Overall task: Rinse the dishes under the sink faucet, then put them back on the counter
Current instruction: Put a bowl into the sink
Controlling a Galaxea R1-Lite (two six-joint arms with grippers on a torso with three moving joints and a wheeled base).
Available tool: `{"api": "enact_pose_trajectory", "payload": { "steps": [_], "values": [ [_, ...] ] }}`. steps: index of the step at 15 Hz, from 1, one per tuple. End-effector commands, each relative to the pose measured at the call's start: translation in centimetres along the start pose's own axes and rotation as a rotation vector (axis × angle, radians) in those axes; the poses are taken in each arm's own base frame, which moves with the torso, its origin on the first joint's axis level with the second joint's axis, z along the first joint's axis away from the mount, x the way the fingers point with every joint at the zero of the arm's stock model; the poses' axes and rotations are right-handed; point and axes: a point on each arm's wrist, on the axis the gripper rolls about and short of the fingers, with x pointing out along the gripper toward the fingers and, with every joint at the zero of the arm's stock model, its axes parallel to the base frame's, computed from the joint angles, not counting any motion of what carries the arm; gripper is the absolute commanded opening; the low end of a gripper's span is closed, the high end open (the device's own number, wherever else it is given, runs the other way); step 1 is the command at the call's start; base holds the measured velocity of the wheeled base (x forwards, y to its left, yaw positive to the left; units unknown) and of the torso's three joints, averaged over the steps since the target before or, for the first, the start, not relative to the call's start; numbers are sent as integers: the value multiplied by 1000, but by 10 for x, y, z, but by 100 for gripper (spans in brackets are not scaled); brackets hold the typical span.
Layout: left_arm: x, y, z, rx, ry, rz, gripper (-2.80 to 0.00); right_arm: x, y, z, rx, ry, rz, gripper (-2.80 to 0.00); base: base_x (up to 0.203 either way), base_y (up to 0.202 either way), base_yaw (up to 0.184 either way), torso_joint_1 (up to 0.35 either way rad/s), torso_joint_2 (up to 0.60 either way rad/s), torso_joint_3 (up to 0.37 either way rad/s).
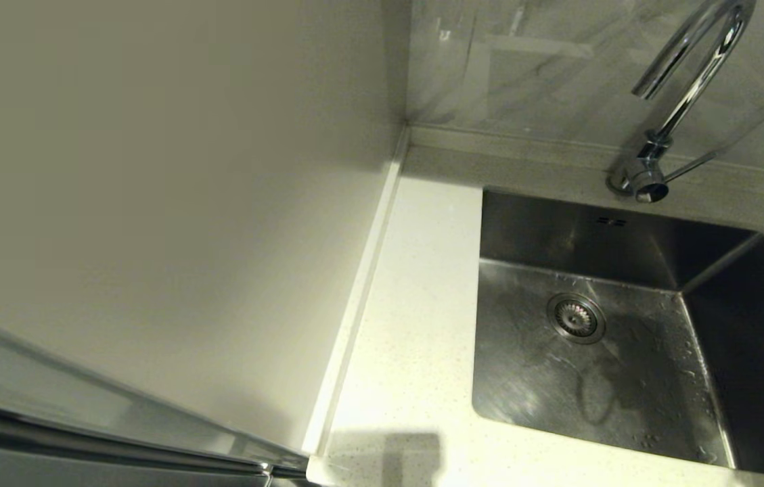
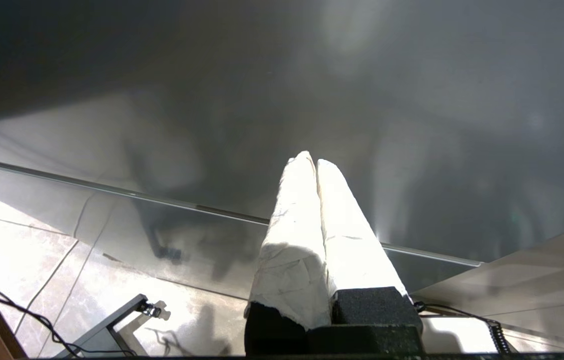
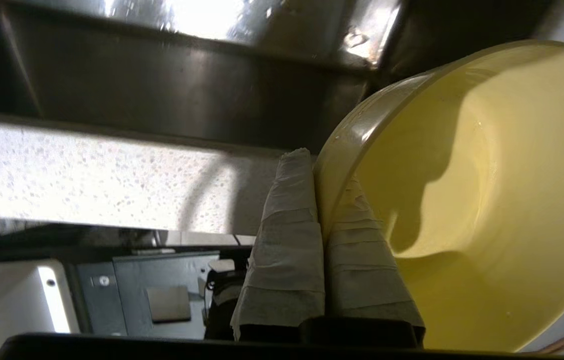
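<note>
Right gripper (image 3: pixel 317 165) first: its two tape-wrapped fingers (image 3: pixel 286 240) are pinched tight on the rim of the yellow bowl (image 3: pixel 471 190), one finger outside the wall, the other inside. The bowl hangs tilted, its open hollow turned toward the wrist camera, glossy and wet-looking inside. Just past the fingertips runs the front strip of the speckled white counter (image 3: pixel 62 170), and beyond that strip drops the dark steel wall of the sink (image 3: pixel 162 95), with a bright glare on steel further in. So the bowl is held near the sink's front edge; whether it hangs over the counter strip or short of it, I cannot tell. Neither this gripper nor the bowl shows in the head view.

Over to the left gripper (image 2: pixel 315 160): its white-wrapped fingers (image 2: pixel 296 235) are pressed together with nothing between them, pointing at a dark glossy panel, with tiled floor and cables below it. Well away from the sink.

From the head camera: the sink (image 1: pixel 713 325) sits in the counter (image 1: pixel 415 325), its square steel basin streaked with water, the round drain strainer (image 1: pixel 576 317) toward the basin's back-left part, two small overflow slots on the back wall. The chrome gooseneck faucet (image 1: pixel 686 81) stands on the counter behind the sink's back edge, spout arching over the basin, thin lever sticking out at its base. A cream wall panel (image 1: pixel 151 203) borders the counter's left edge.
</note>
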Motion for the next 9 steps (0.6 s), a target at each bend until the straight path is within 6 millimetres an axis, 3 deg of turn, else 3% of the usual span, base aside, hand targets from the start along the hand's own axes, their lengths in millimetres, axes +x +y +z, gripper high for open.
{"api": "enact_pose_trajectory", "payload": {
  "steps": [1, 4, 9],
  "values": [
    [0, 0, 0, -1, -4, -1, -280, 23, 8, 9, -55, 83, 27, -280, 0, 0, 0, 0, 0, 0],
    [0, 0, 0, -1, -4, 0, -280, 49, 17, 17, -150, 70, 45, -280, 0, 0, 0, 0, 0, 0],
    [0, 0, 0, -1, -4, 0, -280, 111, 24, 42, -238, -250, 61, -280, 0, 0, 0, 0, 0, 0]
  ]
}}
